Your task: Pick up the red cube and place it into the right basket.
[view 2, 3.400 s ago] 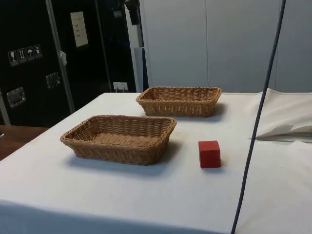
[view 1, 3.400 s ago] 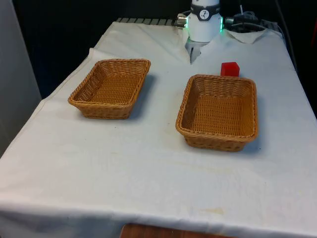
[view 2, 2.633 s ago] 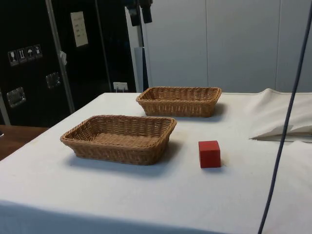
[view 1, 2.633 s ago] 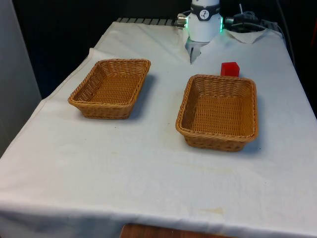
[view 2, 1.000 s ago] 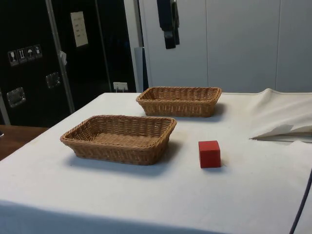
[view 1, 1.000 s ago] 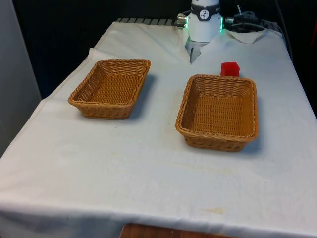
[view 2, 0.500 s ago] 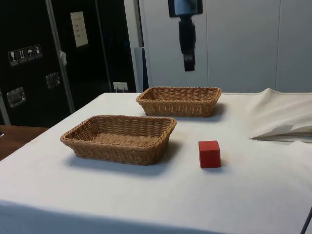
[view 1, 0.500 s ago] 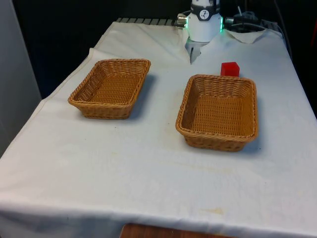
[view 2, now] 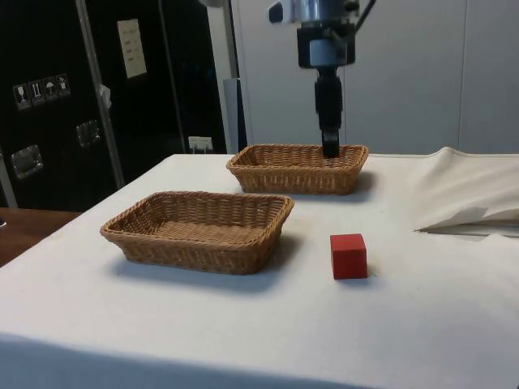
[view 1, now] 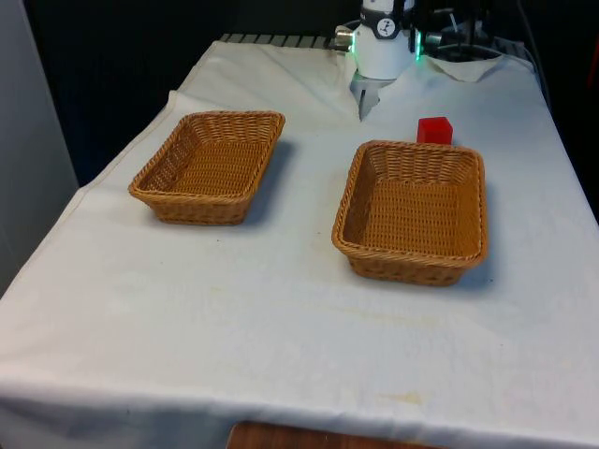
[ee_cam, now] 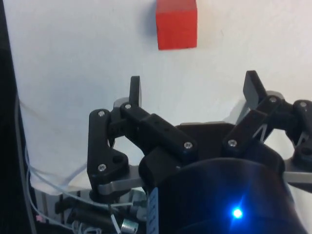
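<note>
The red cube stands on the white cloth just behind the far rim of the right basket, a shallow wicker tray. From the side, the cube sits beside the near basket. My gripper hangs from above, well over the cloth and higher than the cube. Seen from the wrist, the gripper is open, with nothing between its fingers. The cube lies beyond the fingertips, apart from them.
A second wicker basket stands at the front view's left, and shows as the far basket from the side. The robot's white base is behind the cube. Bunched cloth folds lie near it.
In the side view the gripper has come down from the top edge and moved towards the cube's side of the table. The cube and both baskets have stayed put.
</note>
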